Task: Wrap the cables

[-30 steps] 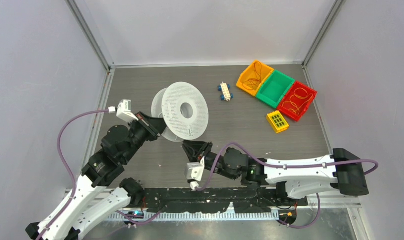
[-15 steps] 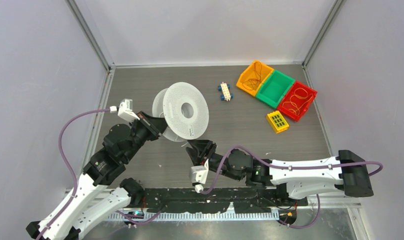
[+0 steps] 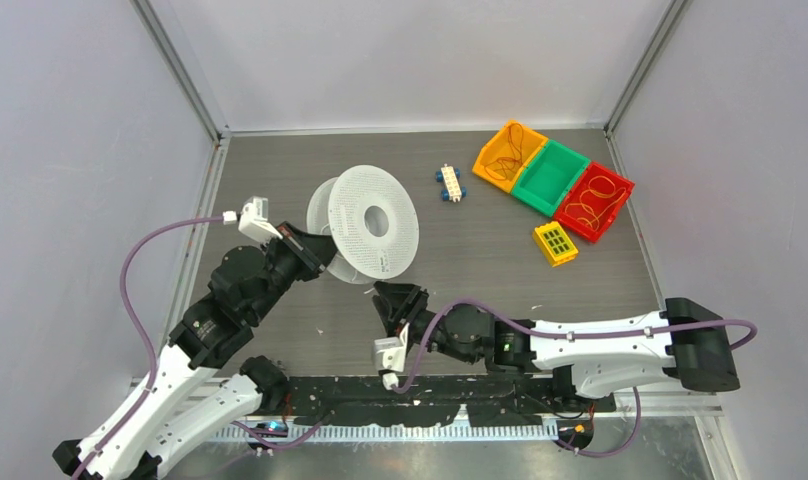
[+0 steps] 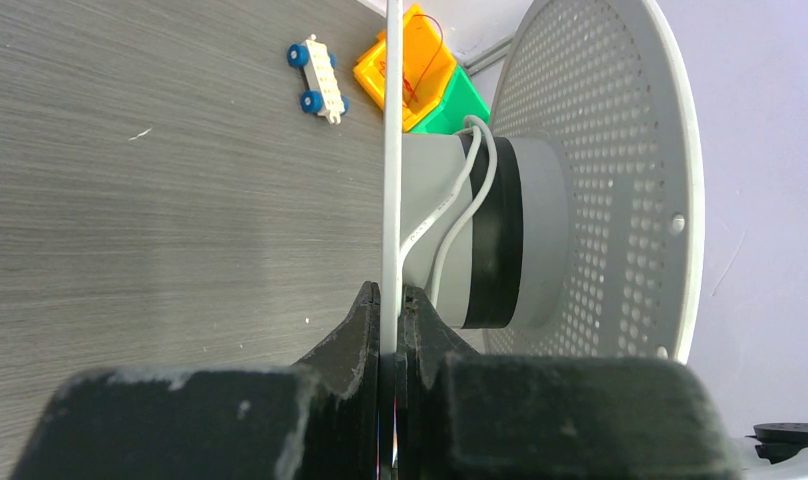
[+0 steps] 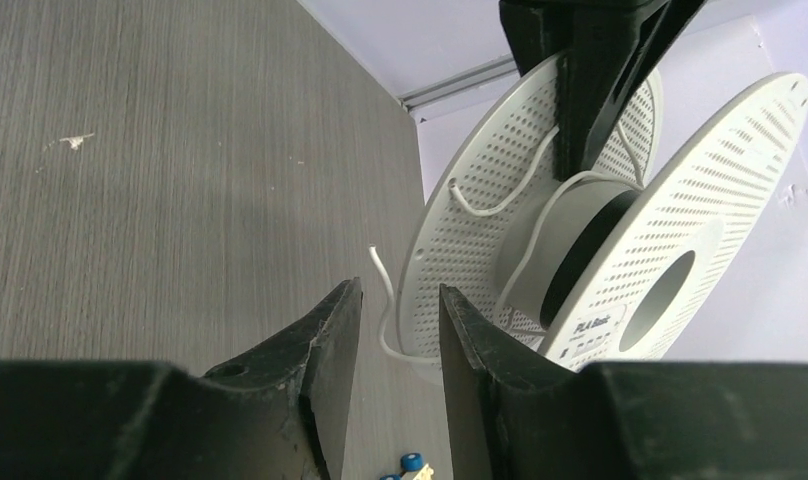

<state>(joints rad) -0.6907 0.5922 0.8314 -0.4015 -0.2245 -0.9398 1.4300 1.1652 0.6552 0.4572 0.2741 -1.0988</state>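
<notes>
A white perforated spool (image 3: 372,222) is held in the air above the table. A thin white cable (image 4: 450,205) runs a couple of turns round its hub. My left gripper (image 3: 315,250) is shut on the rim of the spool's left flange (image 4: 391,200), holding it upright. My right gripper (image 3: 388,295) is open just in front of the spool's lower edge. In the right wrist view the cable's loose end (image 5: 383,290) hangs off the flange (image 5: 480,230), curling ahead of the gap between my open jaws (image 5: 400,300). It touches neither finger.
An orange bin (image 3: 508,155), a green bin (image 3: 550,177) and a red bin (image 3: 595,202) sit at the back right, the orange and red ones holding thin wire coils. A small yellow block (image 3: 555,243) and a white-and-blue toy car lie nearby. Enclosure walls stand on three sides.
My right wrist has shifted slightly near the spool's lower edge, its jaws now wider open. The left gripper and spool have nudged a little to the right.
</notes>
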